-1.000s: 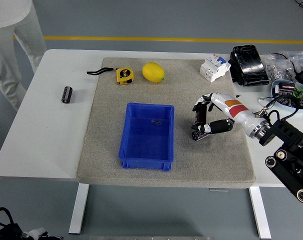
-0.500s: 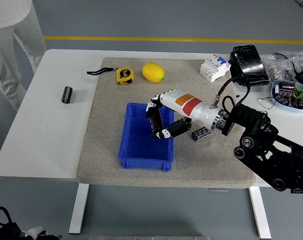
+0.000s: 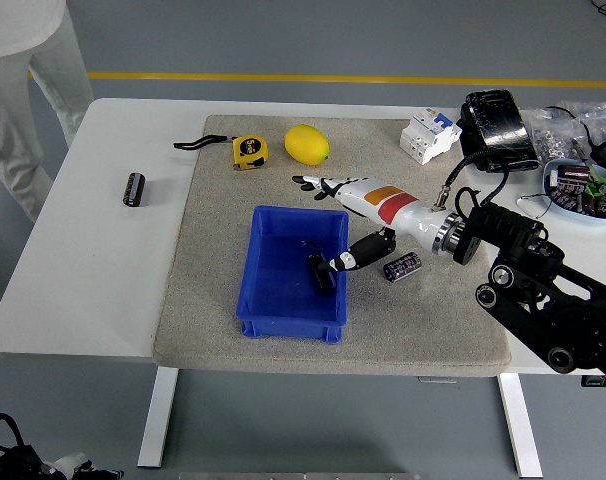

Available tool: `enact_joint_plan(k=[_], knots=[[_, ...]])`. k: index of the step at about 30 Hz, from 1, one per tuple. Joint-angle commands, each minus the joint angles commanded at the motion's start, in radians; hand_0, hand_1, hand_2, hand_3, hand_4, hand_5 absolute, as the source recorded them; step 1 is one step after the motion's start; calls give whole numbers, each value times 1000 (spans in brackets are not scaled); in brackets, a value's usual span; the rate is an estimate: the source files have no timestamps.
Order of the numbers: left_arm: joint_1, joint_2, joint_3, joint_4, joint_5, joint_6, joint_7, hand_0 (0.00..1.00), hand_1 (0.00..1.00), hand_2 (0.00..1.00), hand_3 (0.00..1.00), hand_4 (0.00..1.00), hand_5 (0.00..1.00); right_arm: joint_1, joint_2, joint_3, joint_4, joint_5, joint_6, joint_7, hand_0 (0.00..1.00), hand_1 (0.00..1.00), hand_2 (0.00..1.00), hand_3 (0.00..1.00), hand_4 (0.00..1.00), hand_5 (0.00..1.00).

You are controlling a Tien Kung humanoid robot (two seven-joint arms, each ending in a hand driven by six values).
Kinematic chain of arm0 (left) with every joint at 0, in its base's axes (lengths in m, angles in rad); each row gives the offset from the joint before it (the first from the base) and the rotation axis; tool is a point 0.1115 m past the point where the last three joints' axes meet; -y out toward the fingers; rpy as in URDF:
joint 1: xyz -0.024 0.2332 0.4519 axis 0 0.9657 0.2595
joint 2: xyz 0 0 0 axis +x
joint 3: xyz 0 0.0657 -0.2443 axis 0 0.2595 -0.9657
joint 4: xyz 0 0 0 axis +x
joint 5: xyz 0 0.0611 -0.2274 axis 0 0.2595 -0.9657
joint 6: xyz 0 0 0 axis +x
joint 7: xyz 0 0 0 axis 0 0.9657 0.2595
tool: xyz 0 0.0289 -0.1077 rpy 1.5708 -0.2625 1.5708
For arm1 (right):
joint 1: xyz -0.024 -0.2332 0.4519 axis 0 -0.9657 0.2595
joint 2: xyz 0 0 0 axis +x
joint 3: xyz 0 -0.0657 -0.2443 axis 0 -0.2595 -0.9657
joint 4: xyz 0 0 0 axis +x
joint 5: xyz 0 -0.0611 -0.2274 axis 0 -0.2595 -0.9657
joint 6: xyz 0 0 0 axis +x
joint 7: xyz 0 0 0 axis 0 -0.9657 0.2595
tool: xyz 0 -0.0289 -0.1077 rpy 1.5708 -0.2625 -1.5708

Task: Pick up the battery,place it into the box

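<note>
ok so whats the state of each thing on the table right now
right hand: fingers spread over the blue box, holding nothing
blue box: open-topped, one battery inside
battery in box: lying loose by the right wall
battery on mat: on its side, right of the box
battery on bare table: far left, untouched
tape measure: closed
lemon: whole

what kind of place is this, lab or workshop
Likely a robotics test lab: a white table with a grey mat, a yellow line taped across the grey floor, and a bowl of electronic parts.
</note>
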Motion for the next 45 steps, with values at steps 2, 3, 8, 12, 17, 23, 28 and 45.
enact_joint_plan(k=[2,3,8,12,17,23,28,45], knots=[[3,0,-1,0,2,0,0,614,550,582,712,724,697,-16,-8,26,-1,-6,-6,5,789,776,854,984,980,260],[4,0,-1,0,2,-1,1,614,550,582,712,724,697,-24,-12,38,-2,-10,-8,6,789,776,854,984,980,260],[9,-1,-4,1,5,-1,1,616,550,581,712,721,696,-77,-46,102,-14,-35,-27,30,734,724,794,880,983,266],[9,-3,-8,2,13,-2,2,616,550,581,712,721,696,-106,-68,134,-36,-37,-44,43,734,724,794,880,983,266],[9,-3,-10,2,19,-5,3,621,557,585,712,720,695,-140,-81,155,-73,-39,-58,44,707,696,755,828,998,275],[5,-4,-9,3,21,-5,2,626,558,590,712,720,695,-158,-80,128,-105,-32,-78,50,688,675,729,798,998,277],[0,-5,-6,3,18,-4,1,625,559,592,713,720,695,-139,-76,73,-132,-25,-103,74,683,667,723,792,998,279],[-10,-5,3,2,9,-6,1,630,564,598,714,720,695,-59,-89,-92,-228,-80,-186,145,648,606,658,616,911,249]])
